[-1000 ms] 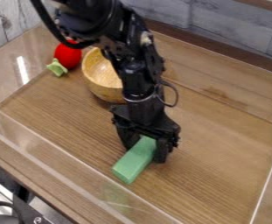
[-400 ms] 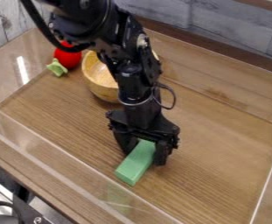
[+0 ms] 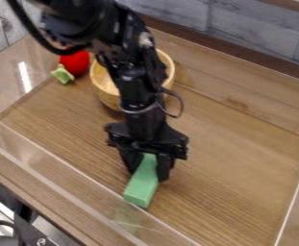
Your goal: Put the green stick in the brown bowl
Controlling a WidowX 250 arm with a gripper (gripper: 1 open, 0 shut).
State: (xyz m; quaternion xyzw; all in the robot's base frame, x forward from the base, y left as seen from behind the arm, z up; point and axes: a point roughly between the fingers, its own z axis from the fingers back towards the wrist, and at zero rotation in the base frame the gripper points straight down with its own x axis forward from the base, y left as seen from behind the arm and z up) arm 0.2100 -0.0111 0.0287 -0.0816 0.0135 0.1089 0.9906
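Note:
The green stick (image 3: 141,184) lies flat on the wooden table near the front, pointing almost straight at the camera. My gripper (image 3: 146,165) points straight down over its far end. The two dark fingers (image 3: 127,157) press against the stick's sides, so the gripper is shut on it. Whether the stick's held end is off the table I cannot tell. The brown bowl (image 3: 104,86) stands behind the gripper, upright, with my arm hiding its middle.
A red round toy with a green bit (image 3: 72,63) sits left of the bowl. A clear plastic wall (image 3: 56,163) runs along the table's front and left edges. Bare wood lies to the right of the arm.
The fingers have narrowed onto the stick. The gripper rolled and shifted slightly left, and the stick swung with it from a slant to nearly straight.

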